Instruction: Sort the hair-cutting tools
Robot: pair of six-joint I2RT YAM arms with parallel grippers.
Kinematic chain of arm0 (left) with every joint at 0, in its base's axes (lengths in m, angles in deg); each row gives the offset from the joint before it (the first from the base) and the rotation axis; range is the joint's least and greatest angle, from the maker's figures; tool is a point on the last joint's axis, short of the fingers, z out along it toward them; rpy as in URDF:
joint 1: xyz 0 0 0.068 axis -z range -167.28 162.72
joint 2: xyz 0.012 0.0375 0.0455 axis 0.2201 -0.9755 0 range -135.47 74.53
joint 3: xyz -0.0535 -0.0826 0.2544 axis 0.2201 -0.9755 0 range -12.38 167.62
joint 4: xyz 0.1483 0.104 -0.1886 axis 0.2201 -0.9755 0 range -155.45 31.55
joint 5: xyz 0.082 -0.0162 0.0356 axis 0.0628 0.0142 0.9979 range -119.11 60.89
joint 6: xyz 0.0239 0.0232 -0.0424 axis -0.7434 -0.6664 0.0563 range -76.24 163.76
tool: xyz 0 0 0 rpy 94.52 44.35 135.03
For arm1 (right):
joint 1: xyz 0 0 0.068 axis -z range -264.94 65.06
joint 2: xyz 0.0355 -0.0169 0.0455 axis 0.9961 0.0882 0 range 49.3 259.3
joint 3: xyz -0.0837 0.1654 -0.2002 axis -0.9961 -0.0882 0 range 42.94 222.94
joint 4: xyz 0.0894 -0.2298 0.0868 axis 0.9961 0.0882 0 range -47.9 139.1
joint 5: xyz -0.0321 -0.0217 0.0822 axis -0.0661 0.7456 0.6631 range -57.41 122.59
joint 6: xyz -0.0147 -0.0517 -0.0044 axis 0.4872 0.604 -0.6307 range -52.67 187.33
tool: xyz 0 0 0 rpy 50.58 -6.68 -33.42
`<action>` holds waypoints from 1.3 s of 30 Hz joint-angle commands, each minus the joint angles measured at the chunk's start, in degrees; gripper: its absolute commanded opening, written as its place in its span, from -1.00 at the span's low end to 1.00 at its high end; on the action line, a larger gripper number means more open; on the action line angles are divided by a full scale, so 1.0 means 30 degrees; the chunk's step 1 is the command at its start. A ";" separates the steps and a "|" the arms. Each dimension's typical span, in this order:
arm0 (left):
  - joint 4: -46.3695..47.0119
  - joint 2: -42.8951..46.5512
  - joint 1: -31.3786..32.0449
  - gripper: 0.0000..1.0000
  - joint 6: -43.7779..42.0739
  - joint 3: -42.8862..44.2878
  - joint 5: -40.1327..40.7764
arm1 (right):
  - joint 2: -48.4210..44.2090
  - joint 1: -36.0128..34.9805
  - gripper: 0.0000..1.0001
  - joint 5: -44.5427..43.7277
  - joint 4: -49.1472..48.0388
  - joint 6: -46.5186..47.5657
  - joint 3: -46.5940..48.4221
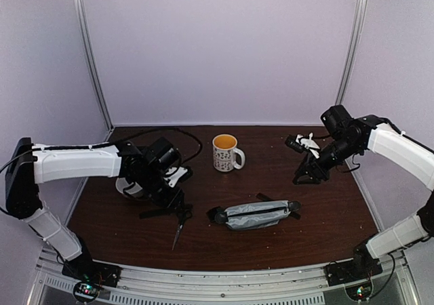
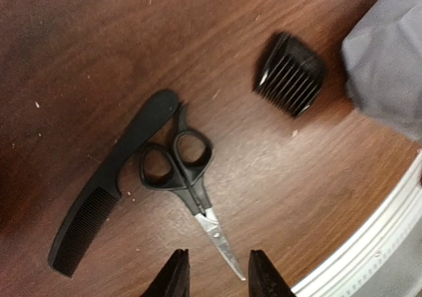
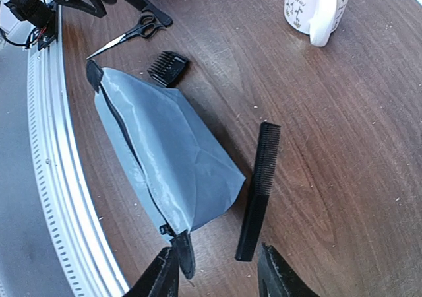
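Observation:
A pair of black-handled scissors (image 2: 188,178) lies flat on the wooden table beside a black comb (image 2: 112,185). My left gripper (image 2: 217,277) is open just above them, with the blade tip lying on the table below its fingers. A small black block (image 2: 290,72) sits further off, near the grey pouch (image 2: 389,59). My right gripper (image 3: 217,280) is open and holds nothing. A second black comb (image 3: 259,191) lies just ahead of it, next to the pouch (image 3: 165,158). From above, the left gripper (image 1: 171,198) is over the scissors (image 1: 180,227) and the right gripper (image 1: 306,176) hangs at the right.
The grey zip pouch (image 1: 254,213) lies in the front middle of the table. A patterned mug (image 1: 226,152) stands behind it. A white bowl (image 1: 127,186) is partly hidden behind the left arm. The metal rail (image 3: 46,145) runs along the near edge.

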 commanded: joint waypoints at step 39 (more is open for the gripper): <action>-0.0152 -0.4536 -0.0034 -0.39 -0.6470 0.3150 0.2092 | -0.0950 0.0126 -0.20 -0.1218 -0.2244 0.0318 -0.1930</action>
